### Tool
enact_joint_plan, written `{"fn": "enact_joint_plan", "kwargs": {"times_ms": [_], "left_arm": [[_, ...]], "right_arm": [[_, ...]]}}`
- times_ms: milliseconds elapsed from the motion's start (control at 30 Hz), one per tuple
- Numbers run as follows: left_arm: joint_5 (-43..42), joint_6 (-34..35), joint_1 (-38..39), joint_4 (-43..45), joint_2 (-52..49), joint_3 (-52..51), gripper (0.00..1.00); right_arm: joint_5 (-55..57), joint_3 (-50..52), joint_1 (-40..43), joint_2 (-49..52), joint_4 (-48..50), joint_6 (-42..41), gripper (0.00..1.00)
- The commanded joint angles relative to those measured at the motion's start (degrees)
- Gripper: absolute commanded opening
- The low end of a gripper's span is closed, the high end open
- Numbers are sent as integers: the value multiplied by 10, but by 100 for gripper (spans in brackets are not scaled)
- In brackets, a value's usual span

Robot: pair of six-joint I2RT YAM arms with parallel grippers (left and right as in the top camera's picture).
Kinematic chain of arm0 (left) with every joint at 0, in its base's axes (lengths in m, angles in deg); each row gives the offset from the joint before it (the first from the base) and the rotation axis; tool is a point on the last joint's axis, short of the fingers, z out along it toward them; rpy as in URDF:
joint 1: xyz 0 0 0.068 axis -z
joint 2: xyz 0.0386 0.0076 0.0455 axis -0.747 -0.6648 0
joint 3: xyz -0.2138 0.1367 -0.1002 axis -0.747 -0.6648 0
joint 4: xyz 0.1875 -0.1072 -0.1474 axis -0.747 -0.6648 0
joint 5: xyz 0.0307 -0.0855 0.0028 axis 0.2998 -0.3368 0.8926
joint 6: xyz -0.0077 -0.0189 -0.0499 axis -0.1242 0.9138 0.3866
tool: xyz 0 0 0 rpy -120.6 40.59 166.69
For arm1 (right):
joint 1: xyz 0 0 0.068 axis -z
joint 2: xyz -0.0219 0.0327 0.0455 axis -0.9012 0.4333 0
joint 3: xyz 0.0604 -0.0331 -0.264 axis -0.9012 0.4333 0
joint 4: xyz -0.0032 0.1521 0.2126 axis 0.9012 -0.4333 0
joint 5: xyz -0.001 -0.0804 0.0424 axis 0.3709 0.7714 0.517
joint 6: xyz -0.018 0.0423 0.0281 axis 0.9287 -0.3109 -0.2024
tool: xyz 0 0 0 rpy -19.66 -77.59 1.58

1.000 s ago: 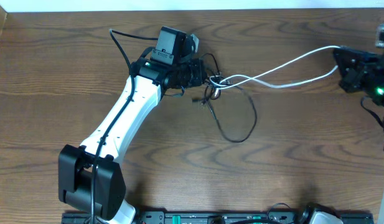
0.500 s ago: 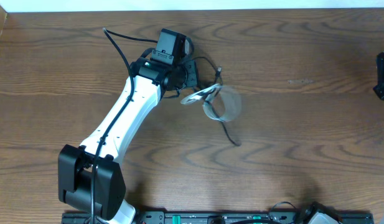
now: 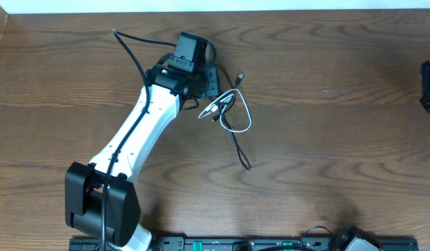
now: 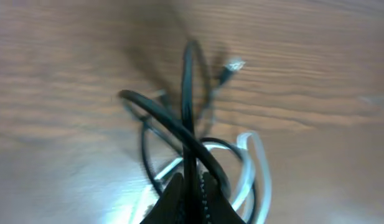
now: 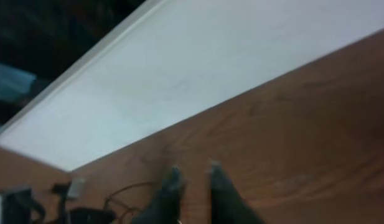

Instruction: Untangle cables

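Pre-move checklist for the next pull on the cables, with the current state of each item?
1. Left end effector gripping the black cable: ok, shut on it.
2. Right end effector holding a cable: not ok. It is open, empty, and away from the bundle near the right edge of the table.
3. Cables separated: not ok. The white cable loops among the black strands right at the left end effector.
4. Black cable's free tail clear: ok. It hangs loose from the left end effector with nothing on it.
5. Which strand crosses on top: cannot tell, the wrist view is blurred.
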Motion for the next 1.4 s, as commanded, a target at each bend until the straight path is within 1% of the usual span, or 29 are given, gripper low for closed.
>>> {"fn": "enact_joint_plan", "kwargs": {"times_ms": [0, 67, 100, 133, 200, 333, 400, 567, 667, 733, 833, 900, 1000, 1200, 1367], "left_arm": [[-105, -42, 5, 23, 35, 7, 7], [-140, -42, 6, 45, 59, 7, 7], [-155, -42, 6, 54, 71, 7, 8], [-167, -42, 6, 64, 82, 7, 7], [-186, -40, 6, 78, 107, 7, 7], [-186, -27, 6, 82, 146, 7, 7], [-193, -15, 6, 80, 161, 7, 8], [-223, -12, 6, 80, 174, 7, 7], [-224, -11, 6, 80, 174, 7, 8], [-224, -12, 6, 80, 174, 7, 7], [-224, -12, 5, 82, 172, 7, 8], [-224, -12, 5, 82, 172, 7, 7], [-224, -12, 5, 82, 172, 7, 7], [-224, -12, 5, 82, 172, 7, 7], [-224, -12, 5, 82, 172, 7, 7]], "right_arm": [[-63, -8, -19, 16, -3, 56, 28], [-74, -8, -33, 28, -12, 76, 51], [-74, -8, -41, 34, -18, 85, 58], [-74, -8, -51, 41, -25, 94, 63], [-74, -8, -71, 56, -35, 109, 68], [-74, -8, -125, 90, -44, 143, 73], [-74, -8, -158, 107, -43, 167, 75], [-74, -8, -235, 143, -28, 223, 80], [-74, -8, -275, 161, -13, 239, 82], [-74, -8, -298, 171, -6, 241, 82], [-74, -8, -330, 188, -3, 241, 79], [-74, -8, -348, 201, -7, 243, 78], [-74, -8, -366, 223, -14, 269, 79], [-74, -8, -385, 273, -45, 359, 82], [-81, -8, -396, 319, -80, 447, 81]]}}
